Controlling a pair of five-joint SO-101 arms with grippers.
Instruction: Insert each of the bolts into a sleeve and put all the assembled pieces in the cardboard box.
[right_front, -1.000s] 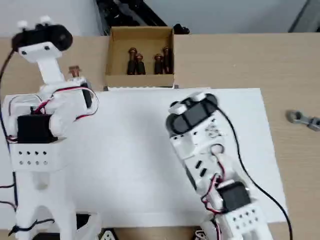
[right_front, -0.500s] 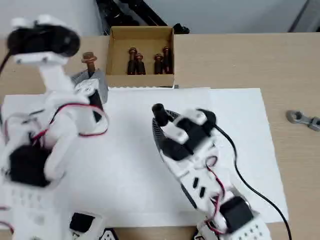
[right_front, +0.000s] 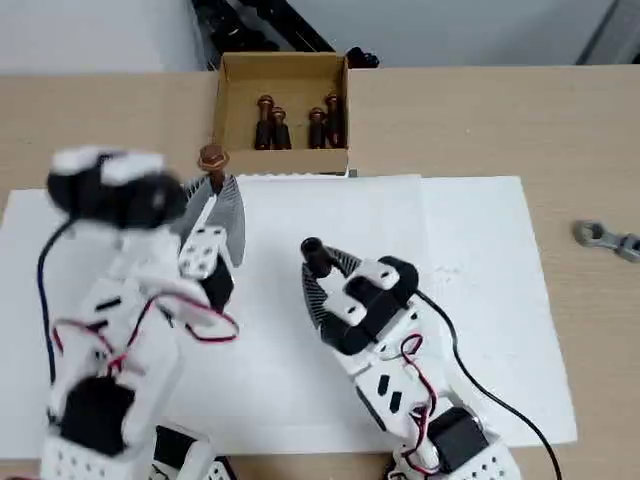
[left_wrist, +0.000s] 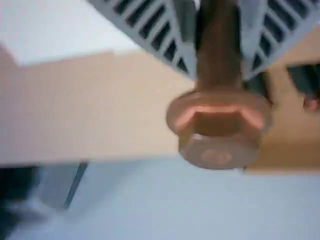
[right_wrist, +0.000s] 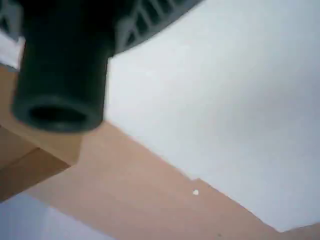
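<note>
The left gripper pinches a shiny copper bolt just beside the cardboard box. The right gripper pinches a round black sleeve near it. Four finished pieces sit inside.

We see a white sheet spread over the wooden desk, with a small metal tool lying near its edge.
</note>
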